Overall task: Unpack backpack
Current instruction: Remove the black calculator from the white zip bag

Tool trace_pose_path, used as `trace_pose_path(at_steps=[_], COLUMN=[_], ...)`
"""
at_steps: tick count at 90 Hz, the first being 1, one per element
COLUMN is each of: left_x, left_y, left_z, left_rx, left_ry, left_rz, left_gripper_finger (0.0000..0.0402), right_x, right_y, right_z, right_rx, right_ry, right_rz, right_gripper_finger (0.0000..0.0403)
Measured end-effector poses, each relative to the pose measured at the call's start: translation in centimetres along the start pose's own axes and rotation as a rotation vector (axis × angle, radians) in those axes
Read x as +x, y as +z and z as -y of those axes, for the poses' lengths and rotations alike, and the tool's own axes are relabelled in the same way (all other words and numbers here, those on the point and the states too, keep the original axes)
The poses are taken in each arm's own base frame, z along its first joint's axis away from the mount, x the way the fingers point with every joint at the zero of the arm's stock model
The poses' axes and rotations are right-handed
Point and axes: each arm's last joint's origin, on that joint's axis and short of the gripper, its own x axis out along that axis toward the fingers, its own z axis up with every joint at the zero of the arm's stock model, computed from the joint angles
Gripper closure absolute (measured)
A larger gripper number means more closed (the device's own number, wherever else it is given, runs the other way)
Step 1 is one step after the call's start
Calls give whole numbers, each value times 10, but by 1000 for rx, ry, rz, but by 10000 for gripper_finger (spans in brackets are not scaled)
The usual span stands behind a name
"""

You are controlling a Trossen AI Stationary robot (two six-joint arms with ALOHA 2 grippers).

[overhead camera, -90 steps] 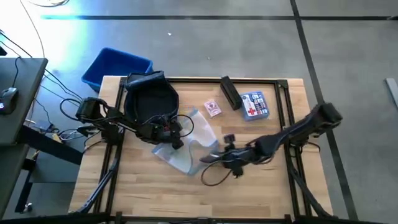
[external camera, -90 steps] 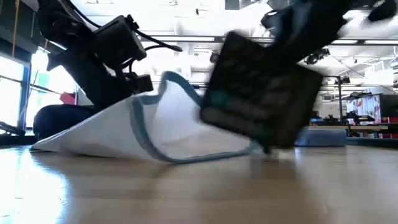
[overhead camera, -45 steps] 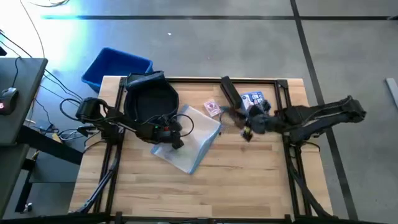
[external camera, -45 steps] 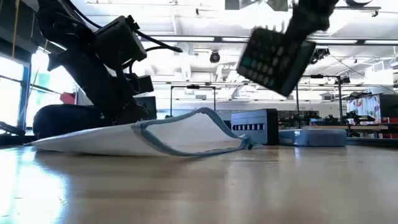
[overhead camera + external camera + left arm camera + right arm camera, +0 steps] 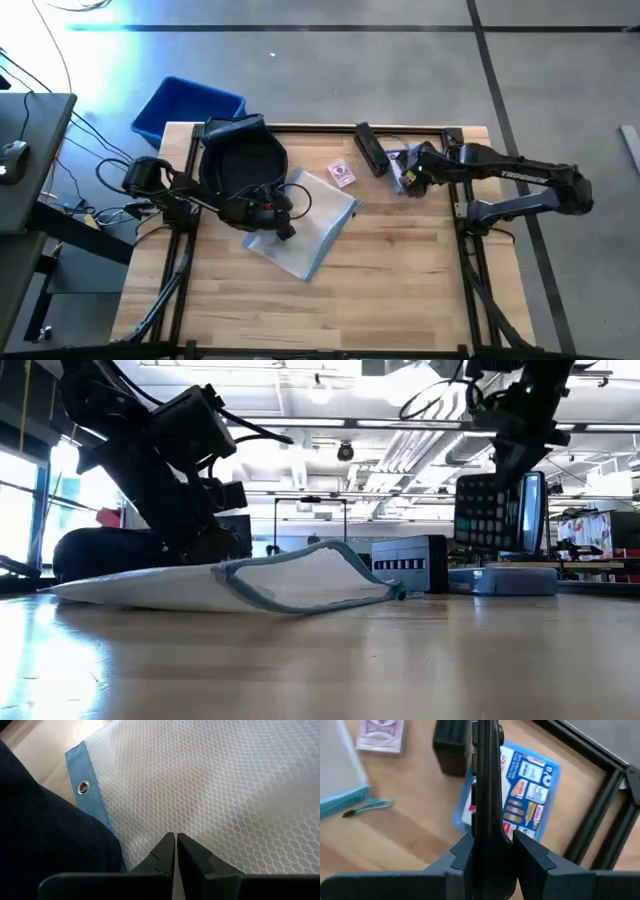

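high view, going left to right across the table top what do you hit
backpack → left claw on the clear mesh pouch → card pack → black box → right claw gripping a calculator above the first aid kit

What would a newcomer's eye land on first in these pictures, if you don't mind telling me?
Probably the right gripper at the table's far right, holding a dark calculator upright above the blue first-aid box. Next, the mesh pouch lying flat mid-table, with the left gripper shut over it beside the backpack.
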Motion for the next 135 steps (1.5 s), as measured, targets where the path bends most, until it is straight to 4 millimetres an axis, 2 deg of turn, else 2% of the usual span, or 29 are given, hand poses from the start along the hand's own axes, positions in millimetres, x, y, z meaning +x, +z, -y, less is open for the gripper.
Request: trace_pose_path(at_steps=[15, 32, 45, 69, 88, 106, 123, 135], left_x=[0, 0, -1, -1, -1, -1, -1, -1], left_y=[0, 0, 0, 0, 0, 0, 0, 0], left_z=[0, 0, 1, 1, 2, 2, 2, 2], left_rx=[-1, -2, 8, 8, 7, 7, 7, 5], left_ry=[-2, -11, -15, -16, -23, -28, -28, -28], left_rz=[0, -4, -2, -2, -4, -6, -5, -4], left_gripper_finger=[401, 402, 402, 402, 402, 402, 402, 402], right_x=[11, 20, 23, 26, 59, 82, 86, 85], right_y=[13, 29, 35, 37, 25, 11, 3, 0], right_z=[28, 69, 87, 94, 88, 98, 106, 109], right_rx=[59, 281, 389, 469, 483, 531, 551, 542], right_ry=[133, 159, 223, 225, 339, 453, 455, 405], right_rz=[-127, -99, -75, -71, -76, -60, -58, -56], right_gripper_finger=[319, 319, 319, 319, 319, 319, 318, 280])
